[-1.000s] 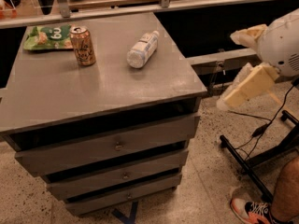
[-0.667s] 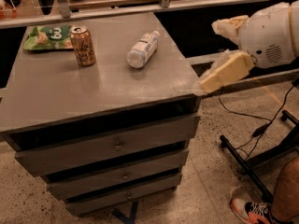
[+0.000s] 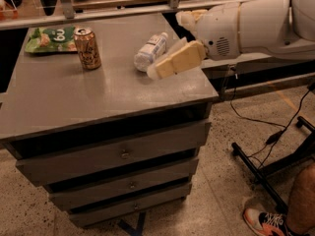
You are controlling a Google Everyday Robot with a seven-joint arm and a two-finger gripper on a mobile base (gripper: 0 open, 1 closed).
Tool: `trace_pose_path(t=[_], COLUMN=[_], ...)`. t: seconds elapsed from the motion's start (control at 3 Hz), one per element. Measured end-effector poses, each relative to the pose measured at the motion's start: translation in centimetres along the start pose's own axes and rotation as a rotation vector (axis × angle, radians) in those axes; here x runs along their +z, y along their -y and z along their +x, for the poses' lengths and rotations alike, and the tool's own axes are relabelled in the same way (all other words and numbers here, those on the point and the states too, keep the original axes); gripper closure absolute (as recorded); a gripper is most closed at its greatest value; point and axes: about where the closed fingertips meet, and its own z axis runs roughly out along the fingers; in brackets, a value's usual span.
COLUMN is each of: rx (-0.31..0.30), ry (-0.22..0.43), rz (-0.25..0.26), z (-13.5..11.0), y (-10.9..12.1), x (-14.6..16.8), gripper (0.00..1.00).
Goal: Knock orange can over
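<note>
The orange can point(image 3: 88, 48) stands upright on the grey cabinet top point(image 3: 74, 97), at the back left. My gripper point(image 3: 166, 45) comes in from the right on a white arm point(image 3: 256, 23) and hovers over the top's right part, well to the right of the can. Its pale fingers point(image 3: 173, 62) are spread apart and hold nothing. The lower finger reaches just past a clear plastic bottle point(image 3: 149, 51) that lies on its side between the gripper and the can.
A green snack bag point(image 3: 48, 38) lies at the back left corner, just left of the can. The cabinet has three drawers point(image 3: 123, 154). A rail runs behind it. On the floor at the right are cables, a black stand leg point(image 3: 256, 173) and a person's shoe point(image 3: 266, 222).
The arm has swung left, from beside the cabinet's right edge to over its top. The gripper now sits next to the bottle. The can, bottle and bag have not moved.
</note>
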Motion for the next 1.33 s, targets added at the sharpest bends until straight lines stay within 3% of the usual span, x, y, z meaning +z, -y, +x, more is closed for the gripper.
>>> trace_pose_path(t=[0.67,1.0,1.33], rx=[0.003,0.004,-0.003], ry=[0.002,0.02,0.049], rz=[0.02,0.029,0.101], z=[-0.4,-0.1,0.7], y=[-0.1,-1.2,-0.1], x=[0.3,2.7,5.9], gripper=[0.0,0.0,0.0])
